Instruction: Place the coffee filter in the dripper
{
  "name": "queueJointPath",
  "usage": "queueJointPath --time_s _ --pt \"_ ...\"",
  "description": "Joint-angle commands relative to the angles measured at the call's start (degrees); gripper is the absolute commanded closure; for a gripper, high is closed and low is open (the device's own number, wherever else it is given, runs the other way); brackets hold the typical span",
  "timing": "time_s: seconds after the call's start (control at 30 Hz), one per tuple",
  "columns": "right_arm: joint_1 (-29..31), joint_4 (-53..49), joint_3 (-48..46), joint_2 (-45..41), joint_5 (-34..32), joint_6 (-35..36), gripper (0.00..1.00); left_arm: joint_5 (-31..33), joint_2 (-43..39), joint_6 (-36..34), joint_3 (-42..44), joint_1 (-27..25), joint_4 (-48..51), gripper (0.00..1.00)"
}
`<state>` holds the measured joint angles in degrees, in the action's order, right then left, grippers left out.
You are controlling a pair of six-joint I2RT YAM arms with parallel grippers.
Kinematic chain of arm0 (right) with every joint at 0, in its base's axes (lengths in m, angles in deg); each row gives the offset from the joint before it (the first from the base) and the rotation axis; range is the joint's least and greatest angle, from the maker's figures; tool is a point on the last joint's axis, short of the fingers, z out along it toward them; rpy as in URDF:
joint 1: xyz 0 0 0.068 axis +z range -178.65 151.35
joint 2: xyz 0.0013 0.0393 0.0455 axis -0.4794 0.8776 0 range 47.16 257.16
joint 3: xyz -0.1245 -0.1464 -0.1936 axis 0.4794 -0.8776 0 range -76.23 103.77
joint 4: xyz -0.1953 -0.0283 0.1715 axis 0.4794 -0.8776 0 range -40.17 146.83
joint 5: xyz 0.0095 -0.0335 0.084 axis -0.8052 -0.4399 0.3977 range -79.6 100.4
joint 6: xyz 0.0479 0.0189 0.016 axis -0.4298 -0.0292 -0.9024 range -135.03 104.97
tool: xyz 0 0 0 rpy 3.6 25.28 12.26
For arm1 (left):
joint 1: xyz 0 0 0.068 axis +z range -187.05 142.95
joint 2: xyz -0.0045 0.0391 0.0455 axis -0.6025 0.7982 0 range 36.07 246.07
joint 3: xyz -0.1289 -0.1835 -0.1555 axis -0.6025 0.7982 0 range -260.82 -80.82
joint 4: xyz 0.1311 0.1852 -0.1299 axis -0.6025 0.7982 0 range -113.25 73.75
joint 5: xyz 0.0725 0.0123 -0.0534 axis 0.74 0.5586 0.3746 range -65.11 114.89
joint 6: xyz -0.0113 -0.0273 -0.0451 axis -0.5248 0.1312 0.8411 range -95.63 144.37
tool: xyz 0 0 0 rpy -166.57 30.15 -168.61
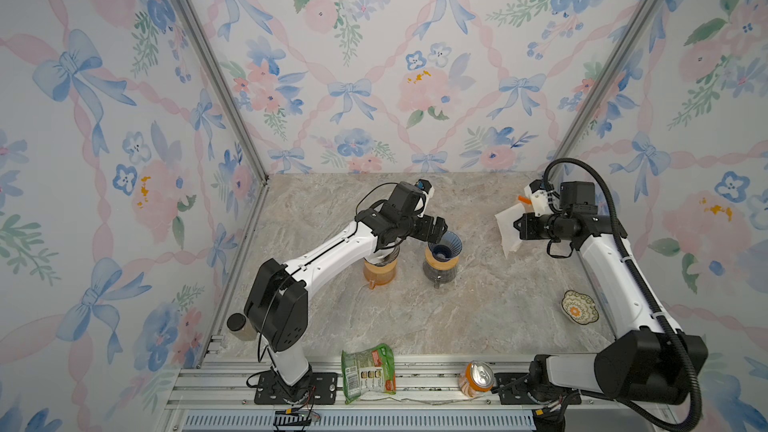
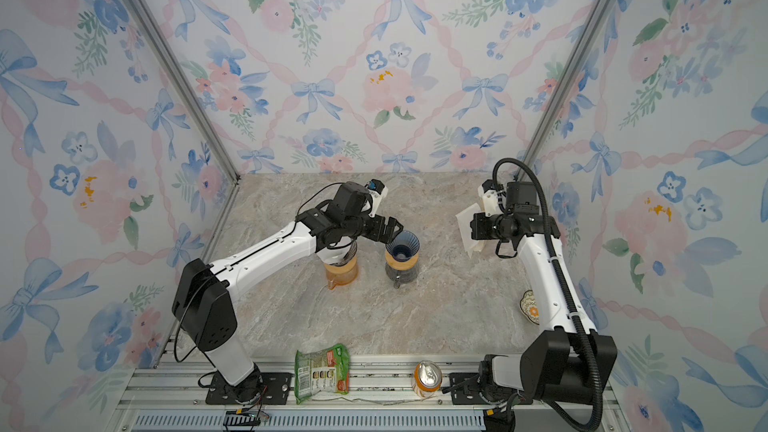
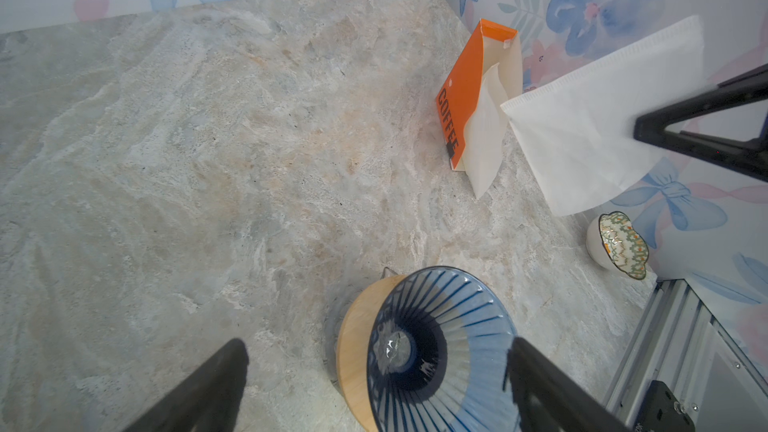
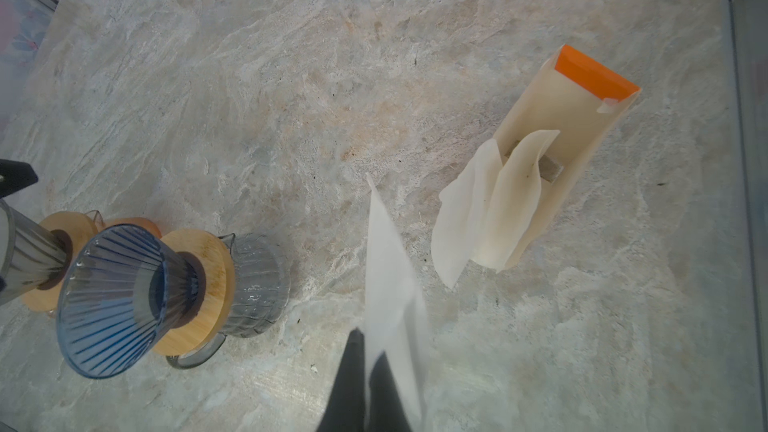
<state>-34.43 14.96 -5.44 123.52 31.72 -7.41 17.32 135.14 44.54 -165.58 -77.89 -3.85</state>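
so, the right gripper (image 4: 368, 347) has its fingers pinched tight on one white coffee filter (image 4: 390, 268), held up in the air just past the orange filter box (image 3: 453, 97). the left gripper (image 1: 438, 231) gapes wide w/ nothing in it, right by the rim of the blue glass dripper (image 1: 449, 243) on its carafe (image 4: 257, 284). pick-up looks done. carrying it across & seating it are left, since the cone's empty and well apart from the filter.

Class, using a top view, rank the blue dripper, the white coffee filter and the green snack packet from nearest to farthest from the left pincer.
1. blue dripper: mid-table, right at the open left pincer.
2. coffee filter: further right, gripped by the right pincer.
3. green snack packet: on the front rail.
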Motion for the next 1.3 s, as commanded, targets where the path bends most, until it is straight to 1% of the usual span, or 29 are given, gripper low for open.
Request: queueJointPath --time_s 0.0,0.03,0.17,0.3,0.43,0.63,0.77,0.87,1.03,1.1,1.17,1.27 --pt "-1.39 1.64 -3.02 -1.24 5.99 10.14 1.00 -1.04 -1.95 -1.48 0.84 0.21 -0.16 0.02" --pt "-1.91 1.61 -3.57 -1.25 6.93 12.11 1.00 -1.10 -2.08 -1.53 0.90 0.23 -0.15 0.02" --pt "-5.03 2.39 -4.40 0.80 7.68 14.71 1.00 -1.12 -2.54 -1.62 1.33 0.32 -0.23 0.02" --pt "-6.34 2.13 -3.97 3.92 6.11 16.61 1.00 -0.79 -2.83 -1.54 1.87 0.32 -0.16 0.02" --pt "-6.35 2.13 -4.20 6.05 4.14 20.82 1.00 -0.83 -2.83 -1.27 2.13 0.34 -0.22 0.02" --pt "-6.68 8.14 -6.66 6.46 1.51 24.42 1.00 -1.19 -1.90 -1.18 1.35 0.41 -0.20 0.02" --pt "-6.79 9.88 -5.63 8.14 -1.91 26.22 1.00 -1.38 -1.34 -1.00 0.82 0.35 -0.17 0.02" --pt "-6.96 10.66 -4.35 10.48 -4.25 26.53 1.00 -1.33 -1.22 -1.00 0.69 0.41 -0.15 0.02" --pt "-6.98 14.78 -4.51 12.22 -5.99 26.09 1.00 -1.13 -1.35 -0.98 0.66 0.41 -0.15 0.02" --pt "-6.77 15.73 -4.23 12.52 -8.10 25.14 1.00 -1.03 -1.34 -0.83 0.64 0.46 -0.15 0.02" --pt "-6.44 16.77 -4.56 11.65 -9.99 24.82 1.00 -1.05 -1.25 -0.68 0.64 0.41 -0.15 0.02" --pt "-6.38 19.32 -6.27 8.94 -10.16 24.85 1.00 -1.13 -1.01 -0.56 0.47 0.41 -0.15 0.02"
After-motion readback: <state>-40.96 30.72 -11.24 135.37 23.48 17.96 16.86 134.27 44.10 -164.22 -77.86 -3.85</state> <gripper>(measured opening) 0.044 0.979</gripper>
